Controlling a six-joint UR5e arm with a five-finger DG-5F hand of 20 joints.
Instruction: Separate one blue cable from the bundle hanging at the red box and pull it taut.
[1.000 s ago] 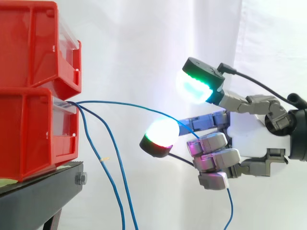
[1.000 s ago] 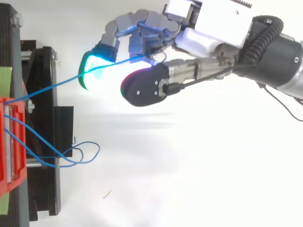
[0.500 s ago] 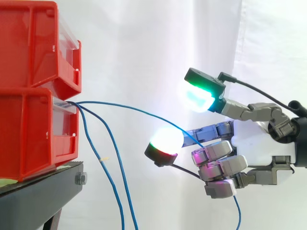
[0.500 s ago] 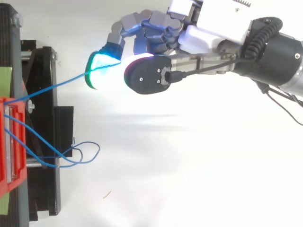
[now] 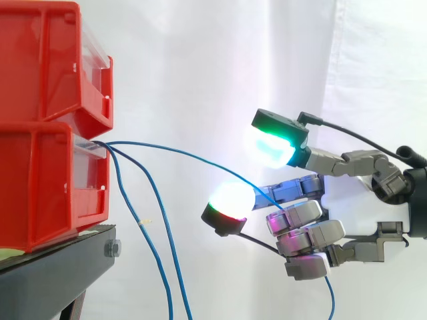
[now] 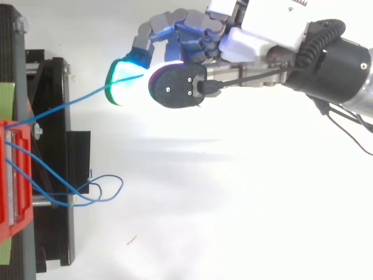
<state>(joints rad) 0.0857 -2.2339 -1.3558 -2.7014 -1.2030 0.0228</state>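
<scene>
Clutching one blue cable (image 6: 70, 104), the robot hand (image 5: 303, 223) dangles its tail, seen side-on.

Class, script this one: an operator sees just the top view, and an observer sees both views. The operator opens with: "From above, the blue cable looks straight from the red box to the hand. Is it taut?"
Observer: Not quite. In the side view the blue cable bows in a gentle arc and slopes down to the hand.
Operator: What level does it leave the box from?
Observer: From the front of the lower red bin, which sits under a second red bin.
Operator: Where is its free end?
Observer: The tail hangs straight down below the curled fingers.
</scene>
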